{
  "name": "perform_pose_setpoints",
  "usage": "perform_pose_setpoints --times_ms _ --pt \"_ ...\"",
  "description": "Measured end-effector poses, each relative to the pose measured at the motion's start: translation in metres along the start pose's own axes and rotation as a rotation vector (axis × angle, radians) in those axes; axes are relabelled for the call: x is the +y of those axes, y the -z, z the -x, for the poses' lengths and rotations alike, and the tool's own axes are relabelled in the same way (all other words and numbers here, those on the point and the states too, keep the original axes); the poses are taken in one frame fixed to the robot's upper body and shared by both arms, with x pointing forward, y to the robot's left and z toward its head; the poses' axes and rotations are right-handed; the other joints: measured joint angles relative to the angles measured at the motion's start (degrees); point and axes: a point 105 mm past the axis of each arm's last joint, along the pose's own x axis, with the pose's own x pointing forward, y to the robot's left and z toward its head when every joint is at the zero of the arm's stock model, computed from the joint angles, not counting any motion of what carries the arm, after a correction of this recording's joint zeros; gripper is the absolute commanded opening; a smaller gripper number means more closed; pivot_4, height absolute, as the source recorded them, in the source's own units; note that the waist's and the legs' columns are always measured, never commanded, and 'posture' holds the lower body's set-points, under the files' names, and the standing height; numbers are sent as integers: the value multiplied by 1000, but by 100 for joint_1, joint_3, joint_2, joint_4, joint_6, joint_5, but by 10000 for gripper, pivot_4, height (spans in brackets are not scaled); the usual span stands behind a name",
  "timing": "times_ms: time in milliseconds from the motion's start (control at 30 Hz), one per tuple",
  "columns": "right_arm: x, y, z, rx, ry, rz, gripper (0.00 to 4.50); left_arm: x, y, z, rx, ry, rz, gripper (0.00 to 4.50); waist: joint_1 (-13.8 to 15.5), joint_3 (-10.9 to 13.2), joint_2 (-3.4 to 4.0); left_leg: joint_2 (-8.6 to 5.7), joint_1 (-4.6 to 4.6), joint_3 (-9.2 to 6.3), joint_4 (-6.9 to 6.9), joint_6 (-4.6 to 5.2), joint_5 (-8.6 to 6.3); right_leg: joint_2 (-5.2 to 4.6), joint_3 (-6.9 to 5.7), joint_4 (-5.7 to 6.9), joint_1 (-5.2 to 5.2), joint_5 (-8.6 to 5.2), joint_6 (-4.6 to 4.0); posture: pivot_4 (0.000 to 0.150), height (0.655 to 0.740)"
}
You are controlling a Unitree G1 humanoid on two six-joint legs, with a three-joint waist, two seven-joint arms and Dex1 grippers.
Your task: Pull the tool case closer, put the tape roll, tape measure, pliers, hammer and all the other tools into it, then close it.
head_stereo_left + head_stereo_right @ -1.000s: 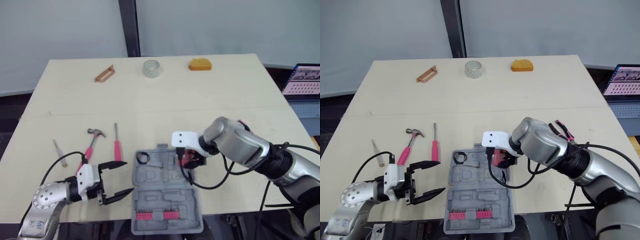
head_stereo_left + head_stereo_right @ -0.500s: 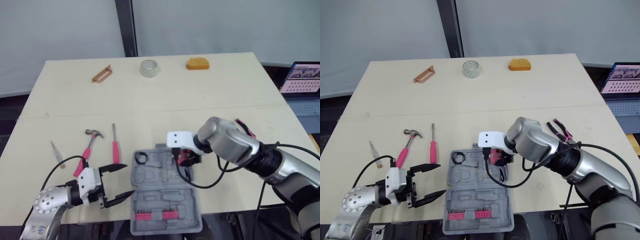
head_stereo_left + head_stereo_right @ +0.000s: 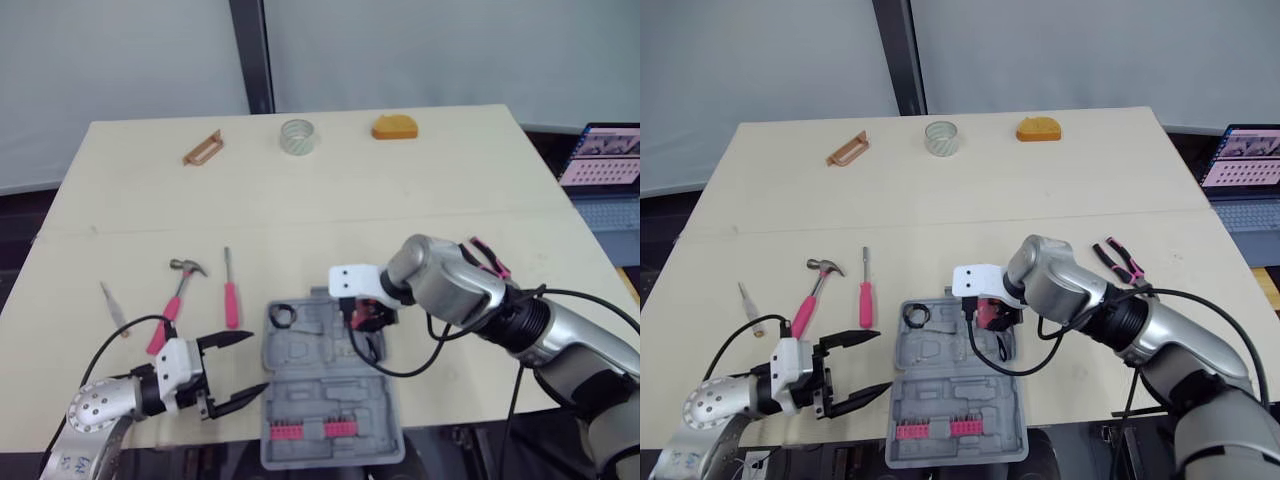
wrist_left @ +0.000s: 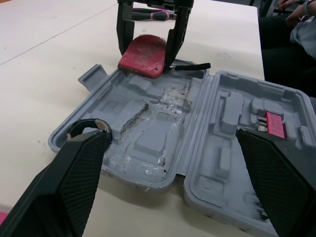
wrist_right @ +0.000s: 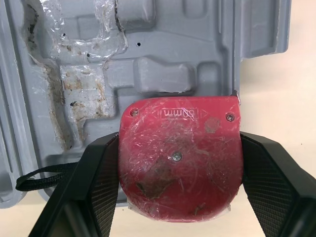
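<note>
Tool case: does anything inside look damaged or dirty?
Yes. In the case, torn clear film and brown residue line the moulded recesses. The tape measure held at its edge is stained brown too.

the grey tool case (image 3: 330, 390) lies open at the near edge of the worktop (image 3: 400, 200), with pink bits in its nearer half. the right pincer (image 3: 369, 319) grips a red tape measure (image 3: 373, 313) over the case's far right corner. the left pincer (image 3: 237, 367) hovers just left of the case with its fingers spread. beyond it lie a hammer (image 3: 179, 288) and a screwdriver (image 3: 231, 292). the pliers (image 3: 487, 256) lie behind the right arm. the tape roll (image 3: 297, 136) sits near the far edge.
</note>
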Motion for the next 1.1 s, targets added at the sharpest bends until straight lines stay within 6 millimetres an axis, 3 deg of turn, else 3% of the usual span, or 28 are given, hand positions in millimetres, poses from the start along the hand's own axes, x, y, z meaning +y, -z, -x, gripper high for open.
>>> perform_pose_setpoints --times_ms 400,467,500,667,1000,1100 --pt "5 2 -5 3 -19 -6 30287 -1 -6 -3 -10 2 -16 45000 2 0 0 0 0 0 0 -1 0 0 0 0 0 0 0 1500 7400" --pt "5 2 -6 4 -18 -5 41197 -1 -7 -3 -10 2 -16 45000 -1 0 0 0 0 0 -1 -1 0 0 0 0 0 0 0 1500 7400" --pt "5 2 -6 4 -18 -5 44428 -1 -6 -3 -8 0 -10 45000 -2 0 0 0 0 0 -1 -1 0 0 0 0 -1 0 0 1500 7400" --pt "2 1 -3 -2 -4 -7 44815 -3 -6 -5 -8 5 -6 45000 3 0 0 0 0 1 0 -1 0 0 0 0 0 0 0 1500 7400" --pt "-1 -7 39 -100 55 -24 44815 -4 -12 -8 -17 11 -15 45000 17 0 0 0 -1 1 0 -2 -1 0 0 -2 0 0 0 1500 7400" --pt "2 -1 42 -169 52 -63 44815 -4 -12 -9 -18 11 -15 45000 31 1 -3 -1 -2 2 1 -1 -1 0 0 -4 3 1 -1 1500 7400"
